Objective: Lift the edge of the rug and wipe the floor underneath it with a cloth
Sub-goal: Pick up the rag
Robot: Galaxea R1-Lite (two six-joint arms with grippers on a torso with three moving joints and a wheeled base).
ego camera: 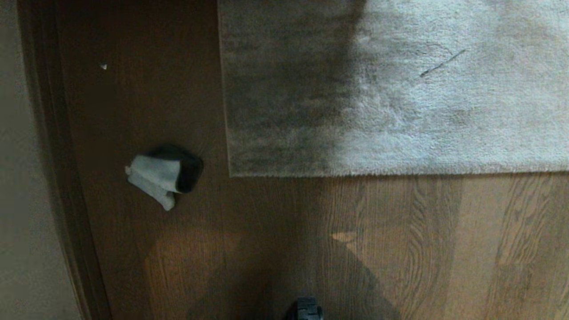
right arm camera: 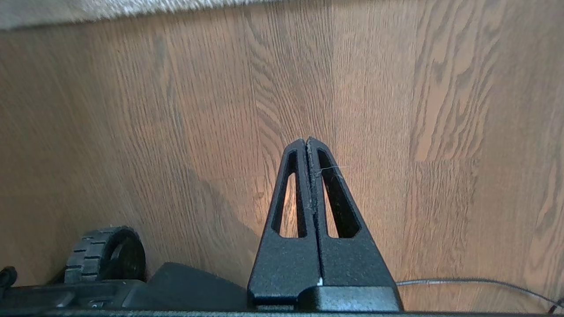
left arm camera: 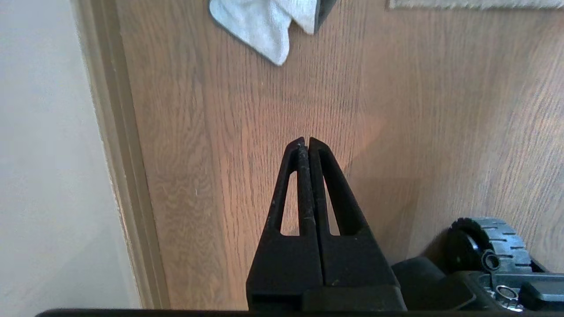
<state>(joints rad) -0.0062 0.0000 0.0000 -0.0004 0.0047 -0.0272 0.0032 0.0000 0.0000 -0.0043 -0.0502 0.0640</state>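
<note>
Left pincer [left arm camera: 305,141] clenched, black fingers pressed flat together, gripping nothing, hanging above bare boards. Right pincer [right arm camera: 306,141] likewise clenched and empty, poised over bare wood, well apart from the rag.

Floor [ego camera: 400,240]: dark brown wooden boards with wavy grain, slightly glossy, filling most of every view, partly under a broad shadow in the head view. Rug [ego camera: 400,89]: pale grey-beige plush, spread flat across the upper right of the head view, darker where shadow falls on its left part. Rug edge [ego camera: 400,173]: straight near border lying flat on the boards, meeting the left border at a corner [ego camera: 230,174], also flat. Seen as a thin pale strip at the far margin of both wrist views [left arm camera: 476,4] [right arm camera: 110,11].

Baseboard [ego camera: 66,178]: dark trim along the robot's left side, pale wall [ego camera: 22,178] beyond it. Robot base with a ribbed black wheel [left arm camera: 489,240] low in the left wrist view; another such wheel [right arm camera: 105,253] in the right wrist view. Thin cable [right arm camera: 476,281] lying on the boards near the right pincer.

Cloth [ego camera: 153,178]: small whitish rag, crumpled, on the boards between baseboard and rug corner, apart from both, draped against a small dark object [ego camera: 189,169] of unclear kind. Tiny pale speck [ego camera: 103,66] on the boards farther off.
</note>
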